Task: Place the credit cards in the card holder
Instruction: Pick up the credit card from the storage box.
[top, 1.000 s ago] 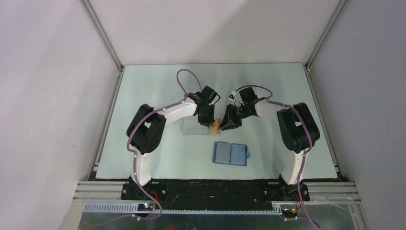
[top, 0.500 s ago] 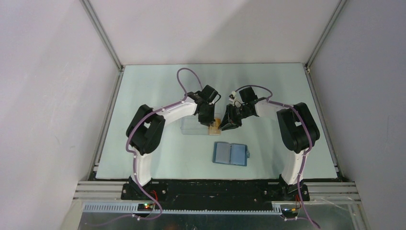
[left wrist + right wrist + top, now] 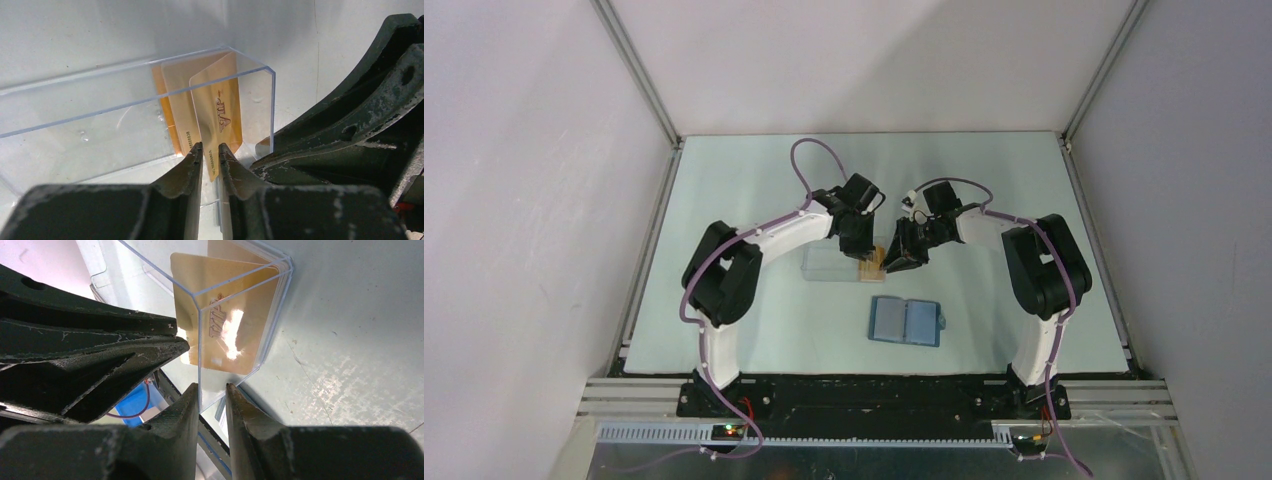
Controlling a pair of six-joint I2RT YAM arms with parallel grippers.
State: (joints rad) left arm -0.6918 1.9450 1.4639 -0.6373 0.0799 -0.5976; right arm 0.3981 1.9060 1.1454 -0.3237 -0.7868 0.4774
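While the right arm keeps the pose it had a second ago, the left arm's elbow now sits further out toward the left wall. Its wrist is turned a little more over the clear case (image 3: 100,115). That small shift looks like a last alignment for a pull and not a lift, as the credit cards (image 3: 217,115) stand where they stood, upright at the right-hand end of the case.

In the left wrist view the left pincer (image 3: 210,150) is drawn in to a narrow slit. The lower edge of the frontmost card runs down between its fingertips, so it appears to have that card pinched. A second, darker orange card leans just behind the first.

The right pincer (image 3: 211,390) is open a little wider. The corner edge of the case wall stands in its gap, touching one finger, and it seems to be steadying the case.

The card holder (image 3: 906,321) lies open like a book on the surface (image 3: 754,190). It is nearer the arm bases, apart from the case, and no card shows on it.

Judged from this, the task is at its first extraction. No card has left the case, and the grip on a thin edge could slip or drag the case along if the right side lets go.
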